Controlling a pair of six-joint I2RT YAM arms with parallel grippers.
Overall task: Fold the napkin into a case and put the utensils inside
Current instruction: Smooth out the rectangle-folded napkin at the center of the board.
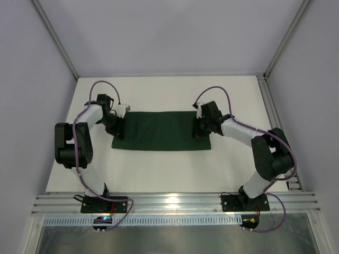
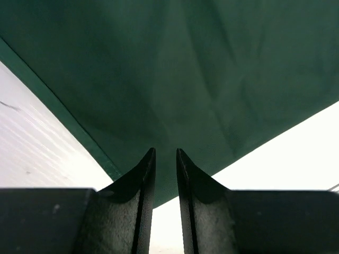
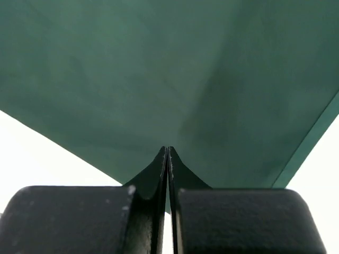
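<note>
The left end effector (image 2: 165, 151) is filling the lower part of the left wrist view. Its two black fingers (image 2: 135, 211) are standing slightly released, with a slim gap between the tips and nothing showing clamped in that gap. The tips are sitting over one corner of the dark green napkin (image 2: 185, 79), which is spreading away from them across the upper part of the view. A stitched hem (image 2: 58, 114) is running along the cloth's left edge. The white surface (image 2: 37, 153) is showing on both sides of the corner.

The right end effector (image 3: 168, 149) is clenched, its fingers pressing flat against each other. The tips are meeting the near corner of the cloth, and whether any fabric is caught between them cannot be told.

From above, the napkin is lying as a flat oblong at mid-surface, directly between the two end effectors. The left one is touching its left short end and the right one its right short end.
</note>
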